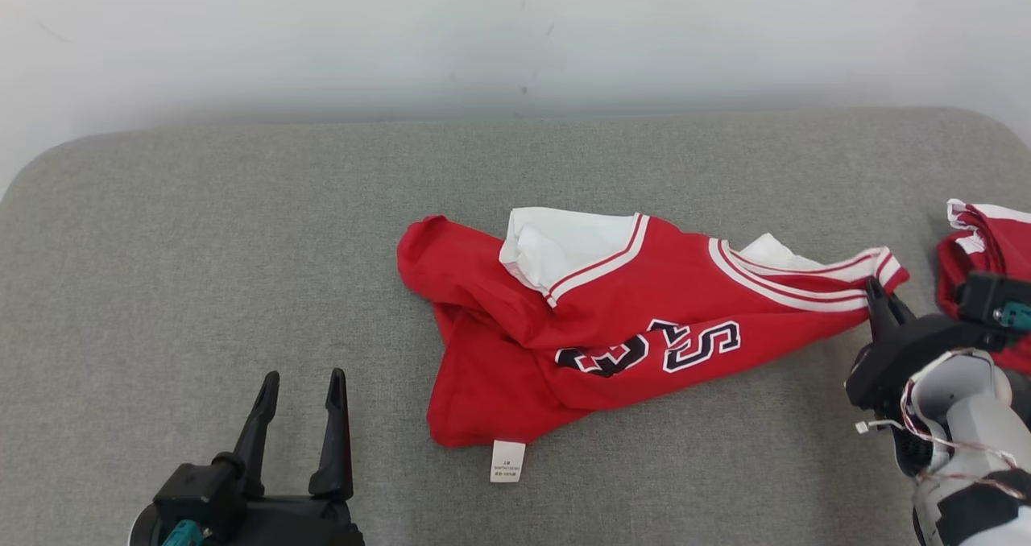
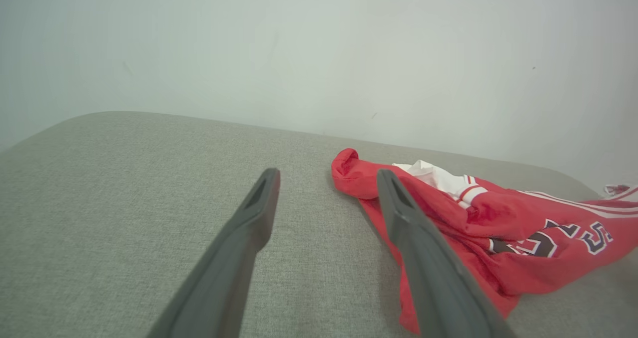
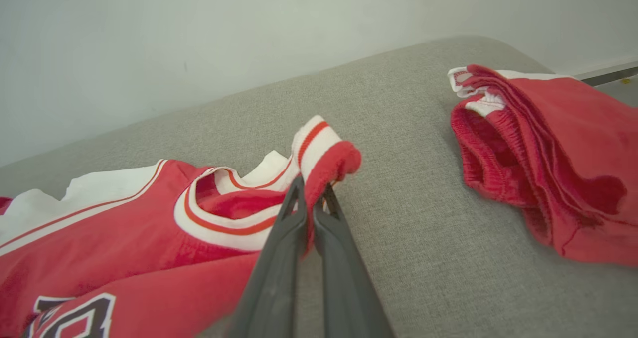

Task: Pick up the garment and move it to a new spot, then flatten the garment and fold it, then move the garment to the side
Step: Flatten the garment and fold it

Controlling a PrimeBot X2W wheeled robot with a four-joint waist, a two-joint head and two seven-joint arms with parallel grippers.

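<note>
1. The red basketball jersey (image 1: pixel 612 328) lies crumpled at the centre of the head view on the grey padded surface (image 1: pixel 201 232). It is doubled over itself, its lettering is partly lost in the folds, and a white care label (image 1: pixel 507 460) pokes out at its lower edge.
2. Your right gripper (image 1: pixel 873 288), at the frame's right, is pinching the jersey's striped shoulder strap (image 3: pixel 321 146). The strap end is raised a little; the rest lies on the surface.
3. Your left gripper (image 1: pixel 304 377), at the lower left, is spread wide, holds nothing and is well apart from the cloth.
4. You look to be in the first step: the grasp is made. Flattening, folding and setting aside are all left.
5. A second red garment (image 1: pixel 987 244), probably shorts, sits at the right edge, near the strap.
</note>
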